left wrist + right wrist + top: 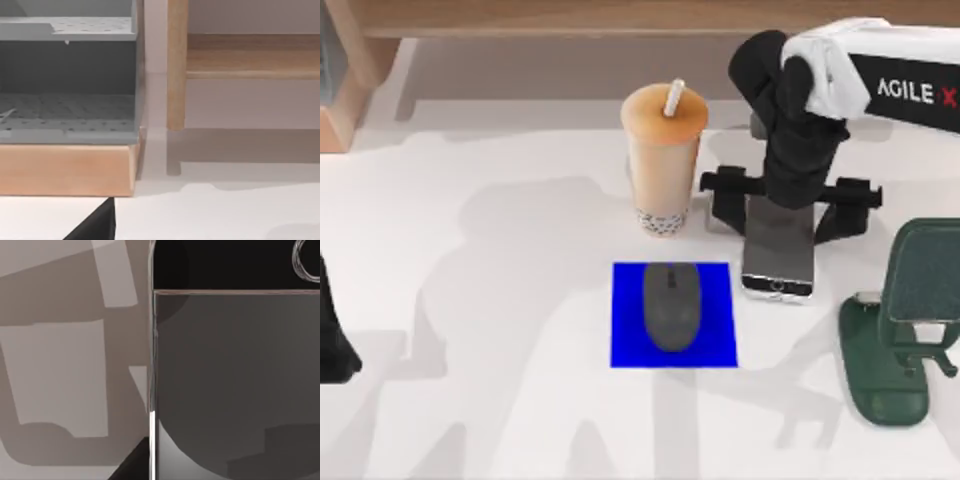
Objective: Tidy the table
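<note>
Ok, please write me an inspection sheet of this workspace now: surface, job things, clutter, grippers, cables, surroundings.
Surface: large white table, shadowed.
Job's things: dark grey mouse on blue square mat; milk tea cup with straw upright; dark phone lying flat; green phone stand at the right.
Clutter: nothing seen.
Grippers: right gripper open over the phone; left arm parked at left edge.
Cables: nothing seen.
Surroundings: wooden shelf with grey trays.

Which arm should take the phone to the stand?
Right. The right gripper hovers directly over the phone, with the green stand just beside it. The left arm sits at the table's far left edge.
</note>
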You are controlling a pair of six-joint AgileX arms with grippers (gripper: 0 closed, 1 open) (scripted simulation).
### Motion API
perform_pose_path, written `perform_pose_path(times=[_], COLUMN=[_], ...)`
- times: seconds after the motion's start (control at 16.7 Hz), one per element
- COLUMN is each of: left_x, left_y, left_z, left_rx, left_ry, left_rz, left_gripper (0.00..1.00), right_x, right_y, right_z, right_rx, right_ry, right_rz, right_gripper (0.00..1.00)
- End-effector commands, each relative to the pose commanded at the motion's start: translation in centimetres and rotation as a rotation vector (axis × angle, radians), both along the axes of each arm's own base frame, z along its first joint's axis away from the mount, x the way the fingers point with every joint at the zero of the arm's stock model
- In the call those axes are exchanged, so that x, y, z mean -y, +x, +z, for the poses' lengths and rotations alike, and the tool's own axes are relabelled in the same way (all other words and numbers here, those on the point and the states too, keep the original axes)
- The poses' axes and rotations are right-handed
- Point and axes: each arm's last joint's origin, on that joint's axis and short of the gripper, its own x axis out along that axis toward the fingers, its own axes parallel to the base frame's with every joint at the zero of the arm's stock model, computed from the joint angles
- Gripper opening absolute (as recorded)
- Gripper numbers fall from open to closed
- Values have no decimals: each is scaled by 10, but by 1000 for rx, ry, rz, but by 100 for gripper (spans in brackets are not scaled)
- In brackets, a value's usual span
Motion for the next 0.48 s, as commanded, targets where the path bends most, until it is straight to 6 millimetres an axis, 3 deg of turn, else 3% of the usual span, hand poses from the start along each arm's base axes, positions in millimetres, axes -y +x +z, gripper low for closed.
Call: perform_pose_path(times=[0.48], left_x=[0], left_y=[0], left_z=[0], left_rx=[0], left_ry=[0], left_rz=[0], left_gripper=[100], right_x=[2], right_y=[1], right_z=[6], right_rx=[11], right_ry=[-4], right_rz=[-3], right_gripper=[0])
